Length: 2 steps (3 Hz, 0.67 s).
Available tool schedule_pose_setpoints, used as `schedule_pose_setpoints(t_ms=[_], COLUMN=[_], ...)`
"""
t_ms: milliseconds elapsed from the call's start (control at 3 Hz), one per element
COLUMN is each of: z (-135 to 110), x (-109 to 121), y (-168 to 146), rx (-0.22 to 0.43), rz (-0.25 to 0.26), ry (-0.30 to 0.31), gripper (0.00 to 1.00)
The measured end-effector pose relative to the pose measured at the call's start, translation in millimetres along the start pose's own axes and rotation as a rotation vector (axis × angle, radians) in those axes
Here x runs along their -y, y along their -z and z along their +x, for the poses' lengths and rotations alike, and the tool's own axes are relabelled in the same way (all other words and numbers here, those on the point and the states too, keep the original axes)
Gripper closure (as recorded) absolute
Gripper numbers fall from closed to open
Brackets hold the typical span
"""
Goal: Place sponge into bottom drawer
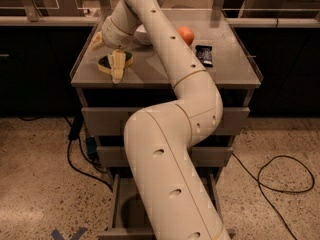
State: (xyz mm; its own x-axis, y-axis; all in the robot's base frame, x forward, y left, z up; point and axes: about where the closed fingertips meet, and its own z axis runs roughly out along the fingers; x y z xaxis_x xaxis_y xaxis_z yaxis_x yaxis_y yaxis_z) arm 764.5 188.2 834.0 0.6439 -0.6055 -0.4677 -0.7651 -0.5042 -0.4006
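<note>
We are seeing the task barely begun: the sponge (pixel 105 62) is lying on the cabinet top (pixel 230 76) near its front left corner, not yet lifted, while the bottom drawer (pixel 116 200) is standing pulled open below. The gripper (pixel 107 53) is hovering over the sponge with its jaws seemingly spread, one fingertip (pixel 118 68) lying across it. The sponge is resting green side up, its long axis running roughly left to right along the front edge.

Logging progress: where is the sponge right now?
In the camera view the sponge sits on the cabinet top near its front left corner, under the gripper, not yet in the bottom drawer.
</note>
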Motion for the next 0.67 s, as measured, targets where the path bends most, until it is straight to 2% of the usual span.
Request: schedule_pose_setpoints(t_ms=[667], z=[0.0], x=[0.0], y=[0.0], rx=[0.0], rz=[0.0], ry=[0.0], gripper=[0.85])
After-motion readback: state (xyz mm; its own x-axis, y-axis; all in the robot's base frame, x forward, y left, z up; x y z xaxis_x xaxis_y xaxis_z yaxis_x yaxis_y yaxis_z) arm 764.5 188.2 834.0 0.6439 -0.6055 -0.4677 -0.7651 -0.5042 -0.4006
